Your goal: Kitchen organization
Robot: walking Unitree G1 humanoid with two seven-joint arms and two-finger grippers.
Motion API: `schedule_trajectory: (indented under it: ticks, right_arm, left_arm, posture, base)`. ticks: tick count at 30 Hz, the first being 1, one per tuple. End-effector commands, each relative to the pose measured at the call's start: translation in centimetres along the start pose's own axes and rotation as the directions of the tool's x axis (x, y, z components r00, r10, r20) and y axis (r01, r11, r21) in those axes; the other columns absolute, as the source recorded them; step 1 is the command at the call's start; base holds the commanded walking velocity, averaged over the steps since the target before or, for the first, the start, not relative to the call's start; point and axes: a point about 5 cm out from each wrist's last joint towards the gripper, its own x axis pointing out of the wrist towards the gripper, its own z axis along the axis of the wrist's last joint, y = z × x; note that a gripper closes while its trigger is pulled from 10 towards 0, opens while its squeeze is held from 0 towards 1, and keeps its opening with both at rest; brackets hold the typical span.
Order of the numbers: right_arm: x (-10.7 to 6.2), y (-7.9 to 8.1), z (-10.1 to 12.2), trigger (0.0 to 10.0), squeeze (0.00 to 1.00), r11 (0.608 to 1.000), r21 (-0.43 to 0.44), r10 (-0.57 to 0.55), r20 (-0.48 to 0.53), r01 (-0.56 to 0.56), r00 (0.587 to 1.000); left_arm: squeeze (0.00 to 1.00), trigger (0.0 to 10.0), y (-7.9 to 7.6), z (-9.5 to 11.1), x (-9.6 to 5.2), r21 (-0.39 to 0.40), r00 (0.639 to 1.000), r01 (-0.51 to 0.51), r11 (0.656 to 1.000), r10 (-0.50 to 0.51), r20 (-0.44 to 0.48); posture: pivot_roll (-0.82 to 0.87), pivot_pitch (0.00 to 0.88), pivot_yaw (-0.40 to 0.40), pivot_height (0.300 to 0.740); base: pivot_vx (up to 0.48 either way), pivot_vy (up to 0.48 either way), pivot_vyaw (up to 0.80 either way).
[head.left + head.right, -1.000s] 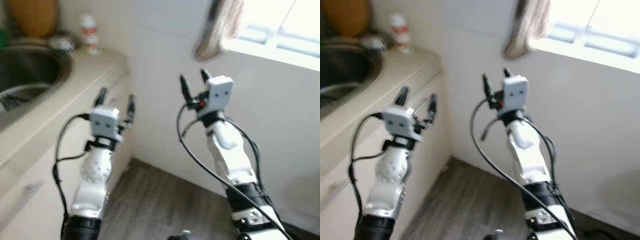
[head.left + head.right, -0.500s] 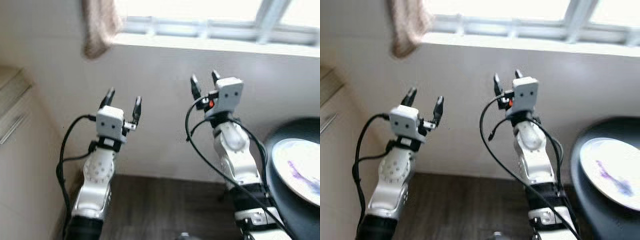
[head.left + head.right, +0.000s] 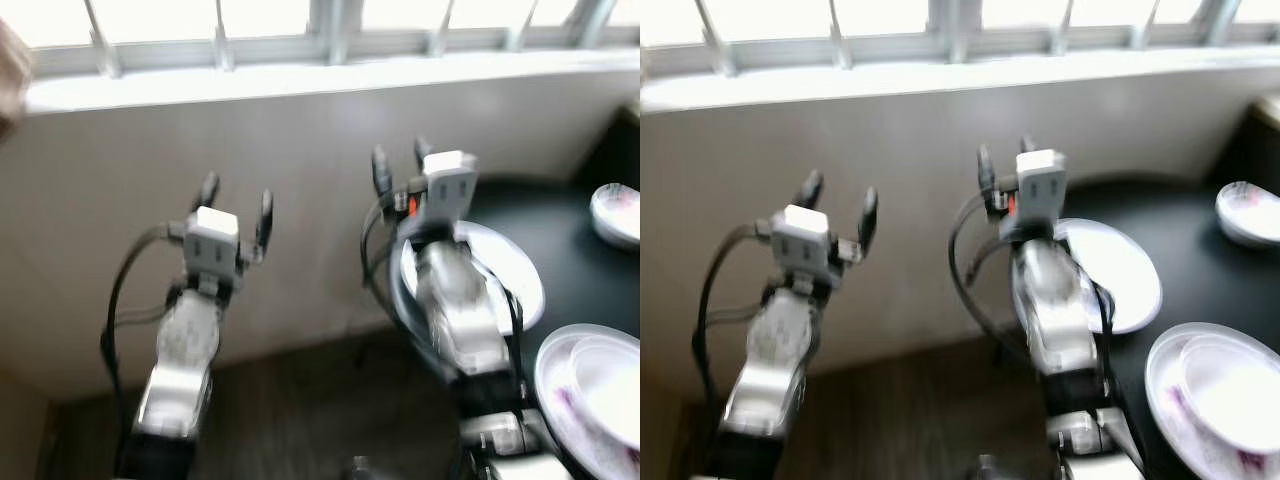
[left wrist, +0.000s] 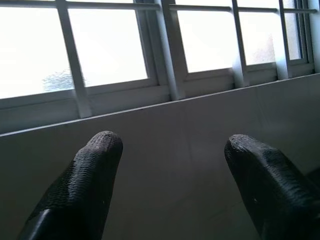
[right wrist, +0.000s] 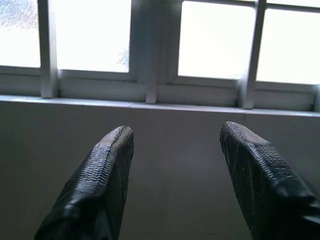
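Note:
Both arms are raised in front of a white wall below a window. My left gripper (image 3: 236, 194) is open and holds nothing. My right gripper (image 3: 397, 160) is open too, with empty air between its fingers, and stands at the near left edge of a black table (image 3: 570, 225). On that table lie a white plate (image 3: 520, 280) behind my right arm, a second white plate with purple marks (image 3: 590, 400) at the near right, and a white bowl (image 3: 617, 212) at the far right. Both wrist views look along the black fingers (image 4: 85, 185) toward the window.
A window sill (image 3: 300, 75) runs across the top, with a white tiled wall (image 3: 110, 260) under it. Dark wood floor (image 3: 300, 420) lies below the arms. The black table takes up the right side.
The camera has swung to the right: the hanging towel and counter have almost left the view, and the black table with its plates and bowl has come in. Both grippers stay raised and open.

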Motion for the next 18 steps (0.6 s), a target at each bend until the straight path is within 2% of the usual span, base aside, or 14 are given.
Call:
schedule_trajectory:
  ticks: [1,10,18]
  right_arm:
    - [-0.51,-1.10,-0.53,10.0,0.00,0.999,-0.012,-0.039,-0.027,0.039,0.999]
    - [-0.55,-1.28,-0.67,10.0,0.00,0.998,-0.034,-0.055,-0.032,0.054,0.998]
    - [-0.59,-1.50,-1.08,10.0,0.00,0.996,-0.051,-0.071,-0.055,0.068,0.996]
  left_arm:
    - [0.00,10.0,-0.83,0.04,0.10,-0.017,1.000,0.026,1.000,-0.026,0.000]
    - [0.00,10.0,-0.81,-0.06,0.10,-0.013,1.000,0.026,1.000,-0.026,-0.007]
    - [0.00,10.0,-0.90,-0.24,0.04,-0.015,1.000,0.025,1.000,-0.026,-0.017]
  posture:
    - [0.00,0.000,-0.024,0.740]
    - [0.00,0.000,-0.024,0.740]
    - [-0.01,0.000,-0.023,0.740]
  base:
    - [0.000,0.000,-0.80]
    - [0.000,0.000,-0.80]
    - [0.000,0.000,0.00]
